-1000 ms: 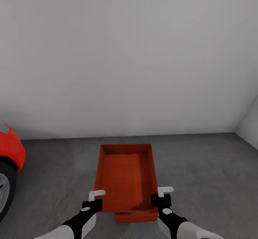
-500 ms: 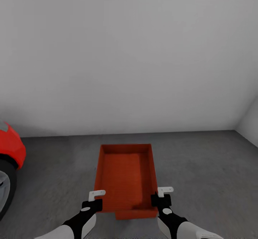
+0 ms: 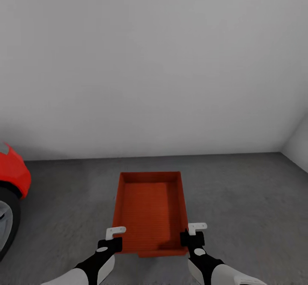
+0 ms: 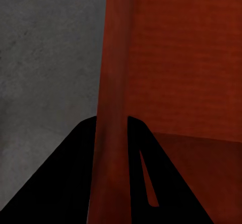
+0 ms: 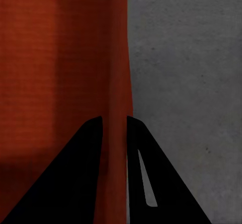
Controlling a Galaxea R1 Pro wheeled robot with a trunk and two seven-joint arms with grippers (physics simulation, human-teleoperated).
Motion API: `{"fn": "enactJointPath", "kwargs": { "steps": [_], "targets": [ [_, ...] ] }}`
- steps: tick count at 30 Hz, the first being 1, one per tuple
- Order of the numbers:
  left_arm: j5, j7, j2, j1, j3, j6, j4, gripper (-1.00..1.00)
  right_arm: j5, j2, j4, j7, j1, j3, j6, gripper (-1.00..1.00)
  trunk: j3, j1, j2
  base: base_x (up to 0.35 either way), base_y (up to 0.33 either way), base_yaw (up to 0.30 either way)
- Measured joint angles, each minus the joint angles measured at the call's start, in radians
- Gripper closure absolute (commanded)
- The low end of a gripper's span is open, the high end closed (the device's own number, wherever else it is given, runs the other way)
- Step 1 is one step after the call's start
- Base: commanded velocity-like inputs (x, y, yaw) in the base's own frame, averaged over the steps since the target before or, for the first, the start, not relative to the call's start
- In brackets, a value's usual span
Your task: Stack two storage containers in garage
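Grey floor (image 3: 239,199): red-orange open container (image 3: 147,208).

Storage container (image 3: 149,210) centred before robot, above floor (image 3: 239,199). Second container (image 3: 162,254) beneath it, edge peeking out at near end. Left gripper (image 3: 114,233) astride container's left wall, right gripper (image 3: 196,228) astride right wall. Car (image 3: 10,191) far left. Wall (image 3: 154,63) behind, second wall (image 3: 299,148) at right.

A plain white wall (image 3: 154,63) meets rough dark grey concrete floor (image 3: 248,199); a glossy red car (image 3: 10,178) sits far left.
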Motion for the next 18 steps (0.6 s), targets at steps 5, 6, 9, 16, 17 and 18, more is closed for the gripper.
{"fn": "enactJointPath", "kwargs": {
  "steps": [5,6,9,16,17,18],
  "targets": [
    [0.001,0.000,0.000,0.000,-0.001,0.000,0.000,1.00,0.000,0.000,0.000,0.000,0.000,0.000,0.000,1.00,-0.008,0.000,0.000,0.000,0.000,0.000],
    [0.000,0.001,0.000,0.000,-0.001,0.000,0.000,1.00,0.000,0.000,0.000,0.000,0.000,0.000,0.000,1.00,-0.010,0.000,0.000,0.000,0.000,0.000],
    [0.000,0.000,0.000,0.000,0.000,0.000,0.000,1.00,0.000,0.000,0.000,0.000,0.000,0.000,0.000,1.00,-0.014,0.000,0.000,0.000,0.000,0.000],
    [0.001,0.000,0.000,0.000,-0.001,0.000,0.000,1.00,0.001,0.000,0.000,0.000,0.000,-0.001,0.000,1.00,-0.026,0.000,0.000,0.000,0.000,0.000],
    [0.001,0.000,0.000,0.000,-0.001,0.000,0.000,1.00,0.001,0.000,0.000,0.000,0.000,-0.001,0.000,1.00,-0.027,0.000,0.000,0.000,0.000,0.000],
    [0.000,0.000,0.000,0.000,0.000,0.000,0.000,1.00,0.001,0.000,0.000,0.000,0.000,-0.001,0.000,1.00,-0.029,0.000,0.000,0.000,0.000,0.000]
  ]
}}
